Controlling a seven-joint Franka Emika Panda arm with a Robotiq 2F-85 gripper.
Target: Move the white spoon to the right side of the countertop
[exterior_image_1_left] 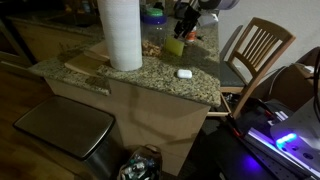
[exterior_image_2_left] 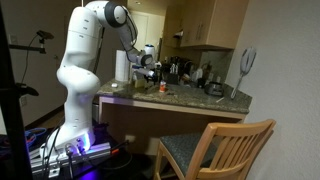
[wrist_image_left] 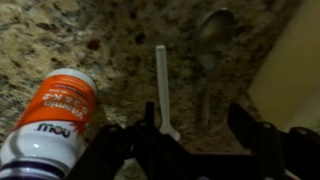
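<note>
Countertop: a speckled beige-brown granite countertop [exterior_image_1_left: 150, 80] on a light wooden base, seen in both exterior views.
Robot arm: a white jointed robot arm [exterior_image_2_left: 85, 60] reaches over the stone with its wrist bent downward.
Gripper: the gripper [exterior_image_1_left: 185, 28] hangs above the stone without touching it. In the wrist view [wrist_image_left: 182, 122] its two dark fingers [wrist_image_left: 255, 135] stand apart, with bare granite showing between them.
White spoon: the white spoon [exterior_image_1_left: 183, 72] lies on the granite near the front edge, beneath the gripper and not gripped. In the wrist view its thin handle [wrist_image_left: 160, 85] runs away from the gap between the fingers, and its wider end is partly hidden by the gripper body.
Bottle: an orange-and-white bottle [wrist_image_left: 55, 115] stands upright near the handle, apart from it.
Sponge: a yellow-green sponge [exterior_image_1_left: 175, 45] sits behind the spoon, close to the gripper.
Paper-towel roll: a tall white paper-towel roll [exterior_image_1_left: 120, 35] stands upright next to a wooden cutting board [exterior_image_1_left: 85, 62].
Chair: a wooden chair [exterior_image_1_left: 255, 50] stands beside the counter.
Grey spoon: a grey metal spoon shows beyond the handle, lying on the granite.
</note>
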